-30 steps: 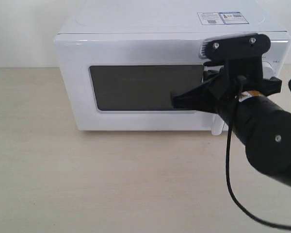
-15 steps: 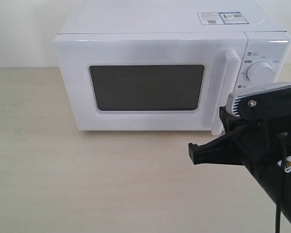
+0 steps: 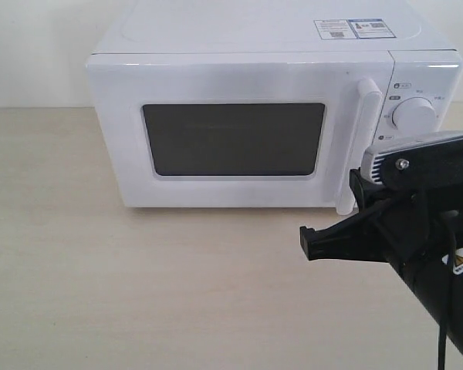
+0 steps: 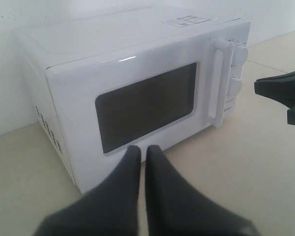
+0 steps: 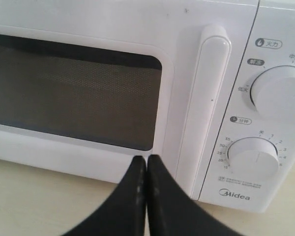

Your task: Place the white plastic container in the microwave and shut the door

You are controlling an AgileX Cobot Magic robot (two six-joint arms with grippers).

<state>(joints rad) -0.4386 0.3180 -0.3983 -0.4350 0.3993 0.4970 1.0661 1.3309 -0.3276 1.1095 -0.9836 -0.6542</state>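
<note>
The door (image 3: 216, 81) of the microwave (image 3: 239, 31) sits flush shut, and I find the white plastic container in no view; it may lie behind the dark window (image 3: 233, 139), but I cannot tell. My right jaws, clenched on nothing, hang over the counter (image 3: 139, 285) with the upright handle (image 3: 360, 146) straight ahead of them. The left jaws, also clenched empty, sit farther off, facing the window.
</note>
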